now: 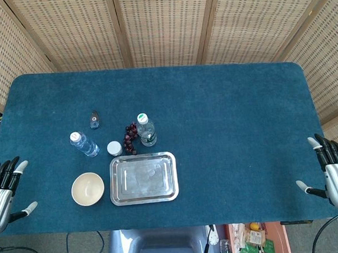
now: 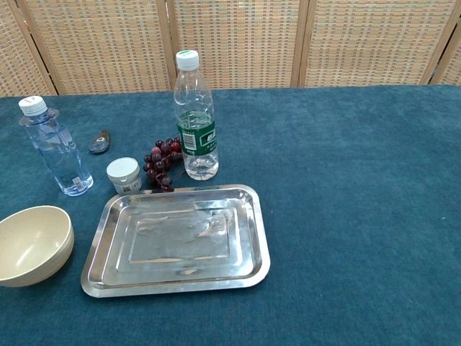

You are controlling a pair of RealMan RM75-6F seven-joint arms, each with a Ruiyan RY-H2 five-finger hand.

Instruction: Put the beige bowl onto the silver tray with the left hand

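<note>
Sitting beside silver tray (image 1: 143,178): beige bowl (image 1: 87,189); left hand (image 1: 4,187) open, apart

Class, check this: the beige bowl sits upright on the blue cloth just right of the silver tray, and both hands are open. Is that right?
One error: the beige bowl sits left of the silver tray, as the head view shows. It is upright on the cloth, and the left hand and right hand are open.

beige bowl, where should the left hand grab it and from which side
Probably by the rim on its left edge, coming from the left and above. The beige bowl sits upright and empty, so its thin rim is open to pinch. The silver tray lies close on its right, while the left hand waits open on the free side.
</note>
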